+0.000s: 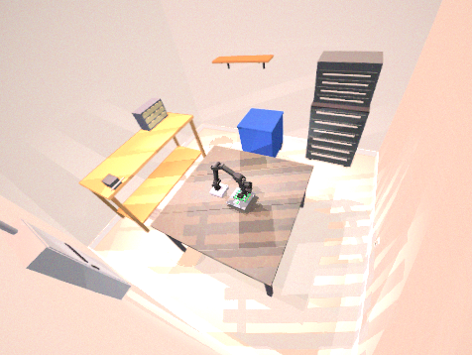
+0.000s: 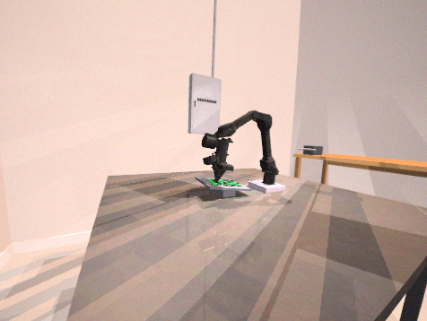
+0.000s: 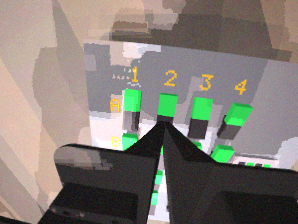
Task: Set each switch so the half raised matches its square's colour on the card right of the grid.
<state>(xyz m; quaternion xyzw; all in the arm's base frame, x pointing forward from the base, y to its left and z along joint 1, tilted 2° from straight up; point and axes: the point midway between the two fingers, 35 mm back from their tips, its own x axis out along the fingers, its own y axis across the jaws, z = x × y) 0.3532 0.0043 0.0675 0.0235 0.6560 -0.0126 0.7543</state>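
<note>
The switch panel (image 1: 237, 206) (image 3: 273, 82) lies under my arm. My gripper (image 2: 217, 180) (image 3: 163, 126) is shut and empty; its tips overlap the near, dark half of switch A2 (image 3: 167, 105) in the wrist view, and contact cannot be told. Switches A1 (image 3: 132, 100), A3 (image 3: 202, 108) and A4 (image 3: 238, 115) each show a green far half and a dark near half. Switches B1 (image 3: 130, 140) and B4 (image 3: 222, 153) show green at the fingers' sides. The other switches are mostly hidden by the fingers. The card (image 3: 271, 162) shows only its far edge with small green and dark squares.
The panel stands on a wooden table (image 1: 268, 238) (image 2: 188, 251). The arm's white base (image 1: 218, 190) (image 2: 267, 186) is beside it. A yellow workbench (image 1: 134, 147), a blue cabinet (image 1: 262, 130) and a dark drawer cabinet (image 1: 338, 124) stand away from the table.
</note>
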